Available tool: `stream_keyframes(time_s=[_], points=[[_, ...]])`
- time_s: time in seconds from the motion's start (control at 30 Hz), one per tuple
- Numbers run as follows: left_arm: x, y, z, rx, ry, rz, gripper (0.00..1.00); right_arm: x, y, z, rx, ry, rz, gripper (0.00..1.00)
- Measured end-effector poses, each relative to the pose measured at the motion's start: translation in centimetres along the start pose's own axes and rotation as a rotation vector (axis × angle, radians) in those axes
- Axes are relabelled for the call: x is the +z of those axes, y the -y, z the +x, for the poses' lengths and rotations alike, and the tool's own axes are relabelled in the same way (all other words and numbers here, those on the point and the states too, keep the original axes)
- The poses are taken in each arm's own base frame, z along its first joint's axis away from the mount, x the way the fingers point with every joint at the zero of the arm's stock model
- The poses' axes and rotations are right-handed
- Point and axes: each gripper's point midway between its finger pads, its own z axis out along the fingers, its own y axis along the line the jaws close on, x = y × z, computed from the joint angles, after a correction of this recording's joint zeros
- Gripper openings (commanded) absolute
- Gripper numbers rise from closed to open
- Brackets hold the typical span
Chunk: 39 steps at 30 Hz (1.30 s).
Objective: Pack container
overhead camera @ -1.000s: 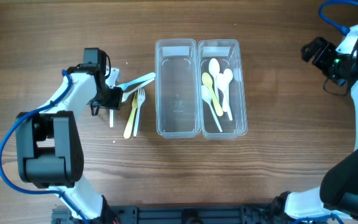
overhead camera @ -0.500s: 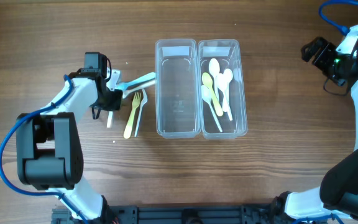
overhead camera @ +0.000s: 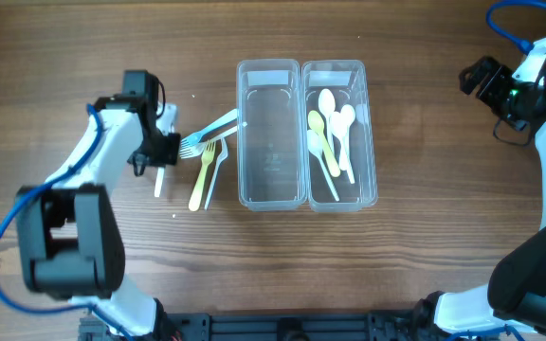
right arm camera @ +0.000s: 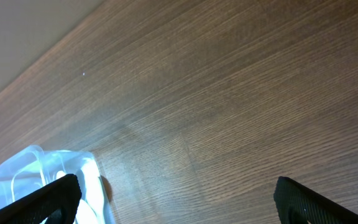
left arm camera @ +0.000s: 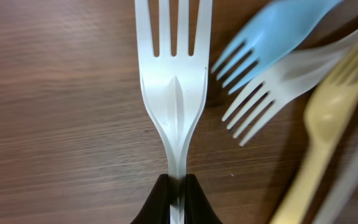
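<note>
**Wood-grain table: one fork in hand, an empty tub waiting**

A dark brown table [overhead camera: 425, 246] with fine, straight wood grain carries two clear plastic containers side by side at the centre. They are long, rectangular and round-cornered, and their thin walls are glossy. The right container [overhead camera: 373, 133] holds a loose pile of white and yellow-green plastic spoons [overhead camera: 330, 133]. The left container [overhead camera: 271, 156] is bare.

Left of the containers, the left gripper [left arm camera: 178, 196] is pinched narrow on the slim handle of a white fork [left arm camera: 174, 93], just above the wood. The fork is smooth moulded plastic with a raised rib down its neck and four flat tines. Just beside it lie a blue fork [left arm camera: 272, 31], a second white fork [left arm camera: 272, 87] and a pale yellow fork [left arm camera: 319, 118], fanned and partly overlapping.

The right gripper [right arm camera: 178, 183] hangs far off at the table's right edge, spread wide and empty.

The step in hand looks like sorting forks into the bare container. The next move probably calls for lifting the fork clear of its neighbours, carrying it over the near wall and turning it lengthwise to fit. The light, slick plastic could pivot in so narrow a pinch.
</note>
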Motion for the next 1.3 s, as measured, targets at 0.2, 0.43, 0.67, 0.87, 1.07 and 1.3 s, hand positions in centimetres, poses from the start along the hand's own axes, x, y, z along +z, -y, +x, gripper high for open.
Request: stream_keyframes(time_s=[0.2,0.43,0.67,0.87,1.07,1.3], points=[[-9.8,0.8,-4.5,-0.036,0.292,0.050,0.04,0.0,0.0,0.0,0.000,0.000,0.000,1.00],[-18.6,12.8,-7.3,0.134,0.601,0.317,0.04,0.0,0.0,0.0,0.000,0.000,0.000,1.00],[-15.6,22.7,-5.9,0.239,0.510,0.395,0.04,0.0,0.0,0.0,0.000,0.000,0.000,1.00],[-8.1,24.0,-5.7,0.125,0.344,0.307,0.19,0.0,0.0,0.0,0.000,0.000,0.000,1.00],[-5.9,23.9,-5.6,0.066,0.292,0.281,0.98,0.0,0.0,0.0,0.000,0.000,0.000,1.00],[-15.8,22.5,-6.7,0.103,0.492,0.332,1.00,0.0,0.0,0.0,0.000,0.000,0.000,1.00]])
